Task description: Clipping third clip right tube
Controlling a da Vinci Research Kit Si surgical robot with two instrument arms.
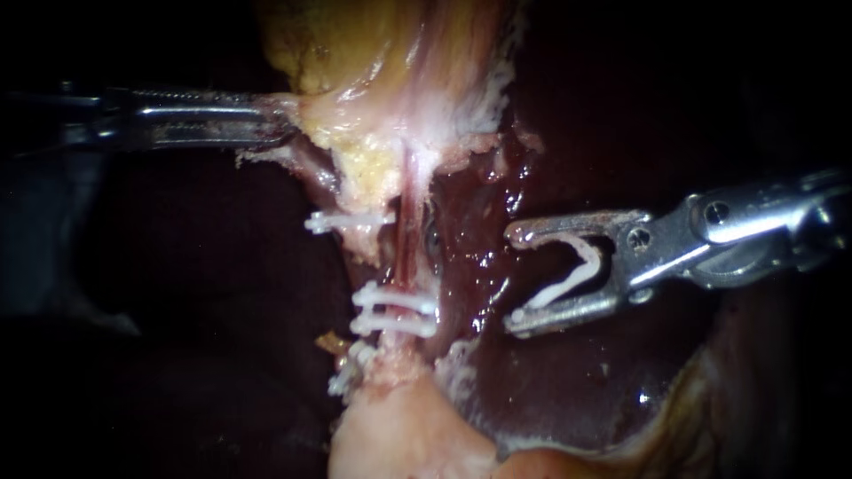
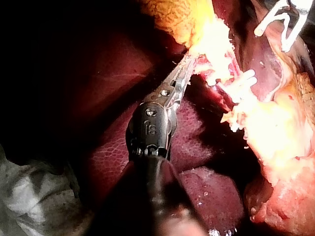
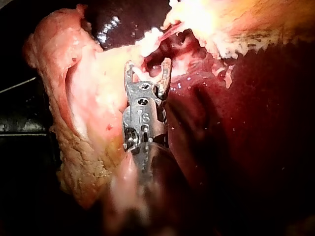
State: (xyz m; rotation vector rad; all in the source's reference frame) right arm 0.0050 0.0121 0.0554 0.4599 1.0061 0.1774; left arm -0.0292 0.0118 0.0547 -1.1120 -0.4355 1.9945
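The reddish right tube (image 1: pixel 406 239) runs down from the gallbladder (image 1: pixel 355 53) and carries two white clips (image 1: pixel 397 316) close together low on it. To its left, another white clip (image 1: pixel 348 220) sits on pale tissue, and more clips (image 1: pixel 351 371) show lower down. My right instrument (image 1: pixel 514 279) stands to the right of the tube, apart from it, over the liver. Its jaws are spread wide and hold a bent white clip (image 1: pixel 572 273) between them. My left instrument (image 1: pixel 280 120) is shut on the gallbladder's yellowish edge (image 2: pixel 197 49).
Dark red liver (image 1: pixel 568 381) lies under and around my right instrument (image 3: pixel 147 66). A pale lump of fatty tissue (image 1: pixel 399 435) sits below the clipped tubes. Grey cloth (image 2: pixel 34 196) lies beside my left instrument's shaft.
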